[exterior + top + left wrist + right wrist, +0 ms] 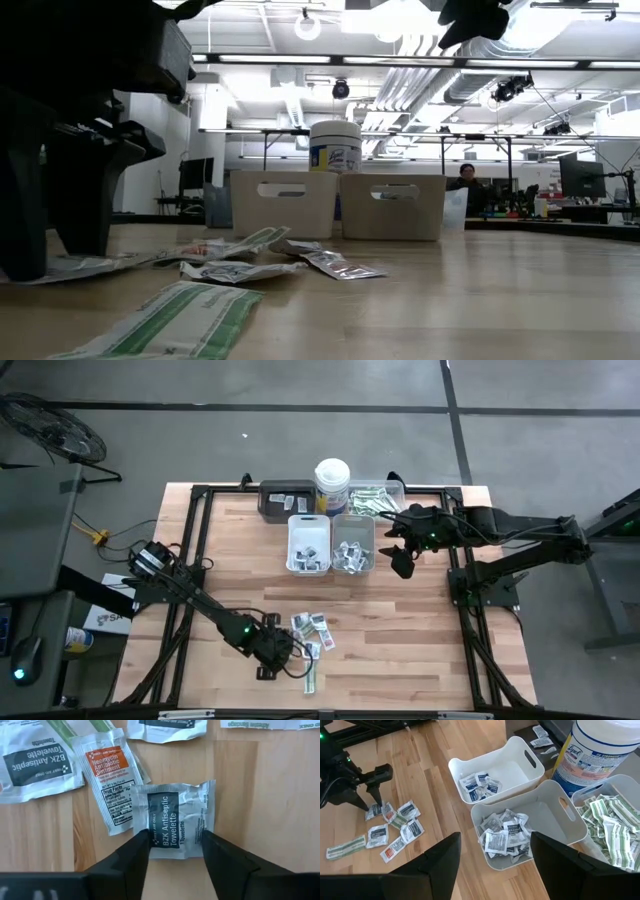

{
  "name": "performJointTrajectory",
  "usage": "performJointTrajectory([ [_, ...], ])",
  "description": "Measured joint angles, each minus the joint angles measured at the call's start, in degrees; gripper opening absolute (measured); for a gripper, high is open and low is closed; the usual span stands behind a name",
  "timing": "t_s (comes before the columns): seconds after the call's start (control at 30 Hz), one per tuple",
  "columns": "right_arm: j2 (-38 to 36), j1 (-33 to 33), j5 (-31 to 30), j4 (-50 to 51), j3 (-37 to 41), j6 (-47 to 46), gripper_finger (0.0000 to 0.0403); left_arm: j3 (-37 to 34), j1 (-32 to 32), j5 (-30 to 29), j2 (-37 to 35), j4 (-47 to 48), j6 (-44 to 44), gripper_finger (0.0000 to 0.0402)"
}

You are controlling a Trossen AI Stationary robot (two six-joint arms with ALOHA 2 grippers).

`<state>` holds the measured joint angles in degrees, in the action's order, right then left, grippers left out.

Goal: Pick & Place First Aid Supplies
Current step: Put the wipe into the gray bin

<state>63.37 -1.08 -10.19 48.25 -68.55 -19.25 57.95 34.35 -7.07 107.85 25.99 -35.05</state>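
Several first aid supplies [312, 632] lie flat and loose on the wooden table near its near edge: white sachets and one orange-marked sachet [107, 780]. My left gripper [175, 842] points down over this pile, open. Its two fingers straddle a white BZK towelette sachet [172, 817], which also shows in the right wrist view [374, 811]. A green-and-white strip [310, 680] lies nearer the table's near edge. My right gripper [495, 870] hangs open and holds nothing, high above the table just right of the bins. My left gripper comes from above, and its fingertips [142, 840] stand at two opposite edges of the towelette sachet [150, 832]. Whether they touch it I cannot tell. The sachet lies flat on the table.
At the far edge stand a white bin [308, 543] and a grey bin [352, 543], both holding sachets. Behind them are a dark tray [283, 498], a white canister [331, 485] and a clear tray of green strips [378, 500]. Bare wood lies between the bins and the pile.
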Motion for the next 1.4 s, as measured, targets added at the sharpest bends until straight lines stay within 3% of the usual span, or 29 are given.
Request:
performJointTrajectory([
  [0.4,0.0,0.0,-0.1,0.0,0.0,-0.3,0.0234,0.1,-0.2,2.3,0.0,0.2,-1.3,0.0045],
  [0.57,0.0,0.0,-0.1,0.0,0.0,-0.4,0.0234,4.6,0.1,4.2,0.8,5.5,1.7,0.0008],
  [0.87,0.0,0.0,-0.1,0.0,0.0,-0.3,0.0234,22.0,0.2,4.8,1.3,27.1,10.2,0.0007],
  [1.2,0.0,0.0,0.1,0.0,0.0,-0.3,0.0234,39.6,-4.2,-11.7,1.1,44.9,17.9,0.0007],
  [1.4,0.0,0.0,0.1,0.0,0.0,-1.2,0.0234,42.5,-11.4,-14.2,1.1,47.1,26.4,0.0007],
])
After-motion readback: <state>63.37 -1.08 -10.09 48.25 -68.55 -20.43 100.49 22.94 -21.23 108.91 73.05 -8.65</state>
